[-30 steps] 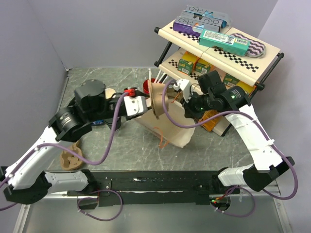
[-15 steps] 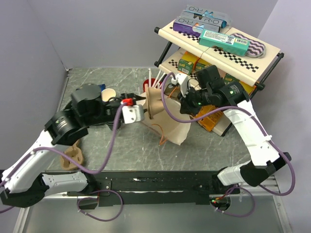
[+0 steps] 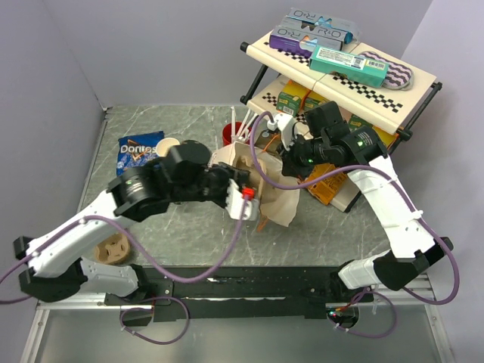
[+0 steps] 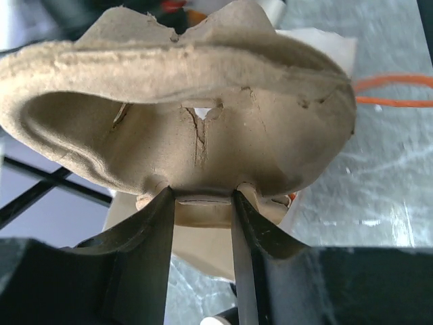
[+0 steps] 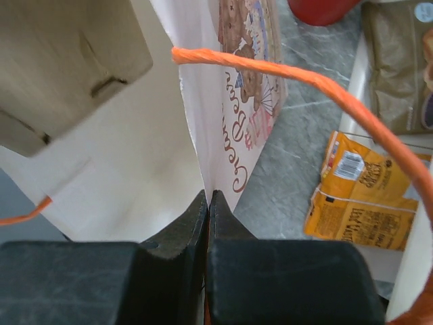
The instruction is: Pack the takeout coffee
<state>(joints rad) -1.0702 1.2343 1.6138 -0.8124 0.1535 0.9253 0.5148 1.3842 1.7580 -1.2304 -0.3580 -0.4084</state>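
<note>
The left end effector [image 4: 203,202], clamped on the pulp cup carrier [image 4: 203,128], has turned and lowered at the paper bag [image 3: 281,208] mouth. Its arm now uncovers the chip bag [image 3: 139,153] on the worktop.

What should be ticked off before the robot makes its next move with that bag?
1. Left gripper clamps the cardboard cup tray: ok.
2. Right gripper pinches the paper bag at its rim: ok.
3. Tray fully inside the bag: cannot tell.
4. Orange handle clear of the tray: cannot tell.
5. Coffee cup packed: not ok, it stands on the table beside the chip bag.
</note>
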